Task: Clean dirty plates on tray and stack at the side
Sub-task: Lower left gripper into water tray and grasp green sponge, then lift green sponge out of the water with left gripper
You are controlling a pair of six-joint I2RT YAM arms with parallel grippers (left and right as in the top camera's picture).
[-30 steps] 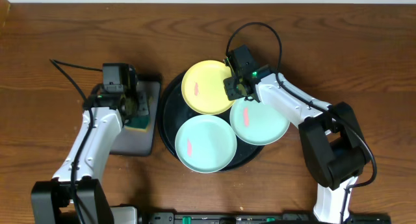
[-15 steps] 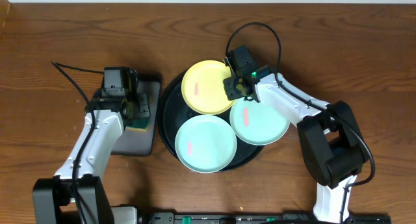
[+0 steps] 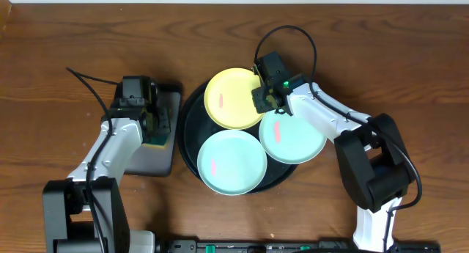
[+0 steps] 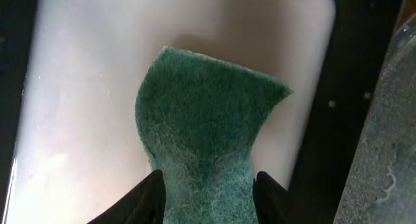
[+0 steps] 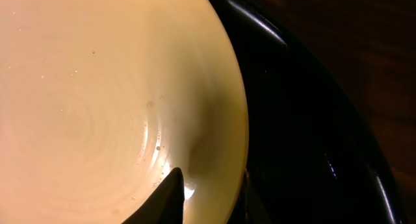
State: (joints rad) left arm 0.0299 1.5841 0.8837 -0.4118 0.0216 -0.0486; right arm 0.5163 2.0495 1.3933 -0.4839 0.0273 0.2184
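Plates (image 3: 231, 162) are seen three together on the round black tray (image 3: 186, 132), each marked with a reddish smear, the yellow plate (image 3: 231, 99) at the far side. That plate's rim is pinched by the right gripper (image 5: 211, 191), one finger set inside the dish and one outside, the jaws closed to a narrow gap. A green sponge (image 4: 208, 126) is squeezed at its near end by the left gripper (image 4: 208, 185) above the small tray (image 3: 154, 156), its waist visibly crushed. A slip is judged the main risk: so thin a hold on the rim could be lost once the plate is tilted or scrubbed, and the neighbouring plates could be knocked. The sponge, held by one end, could fold under pressure.
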